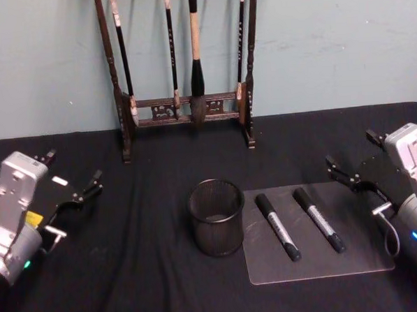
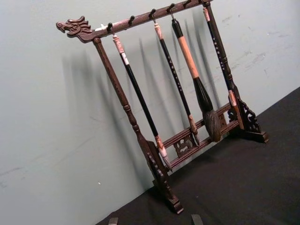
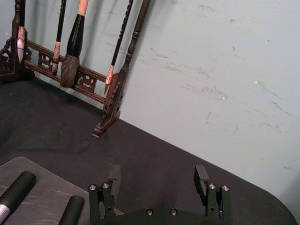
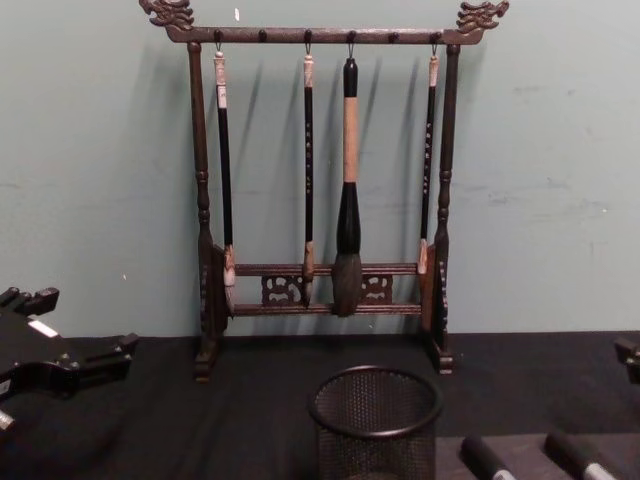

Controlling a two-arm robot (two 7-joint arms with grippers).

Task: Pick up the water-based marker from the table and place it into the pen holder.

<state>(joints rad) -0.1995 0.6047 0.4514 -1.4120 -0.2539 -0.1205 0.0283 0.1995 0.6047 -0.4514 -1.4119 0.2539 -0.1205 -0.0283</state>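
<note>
Two black water-based markers (image 1: 277, 226) (image 1: 318, 219) lie side by side on a grey mat (image 1: 354, 260) on the black table (image 1: 131, 272), right of the round mesh pen holder (image 1: 217, 217). The holder (image 4: 375, 425) stands upright, with nothing showing inside. My right gripper (image 1: 353, 154) hovers open just right of the mat, fingers apart with nothing between them (image 3: 157, 176); the marker ends (image 3: 16, 192) (image 3: 72, 208) lie beside it. Far left of the holder, my left gripper (image 1: 73, 173) is open and holds nothing.
A tall dark wooden brush rack (image 1: 185, 108) with several hanging brushes stands at the back of the table against the pale green wall. Bare black tabletop lies between the holder and my left gripper.
</note>
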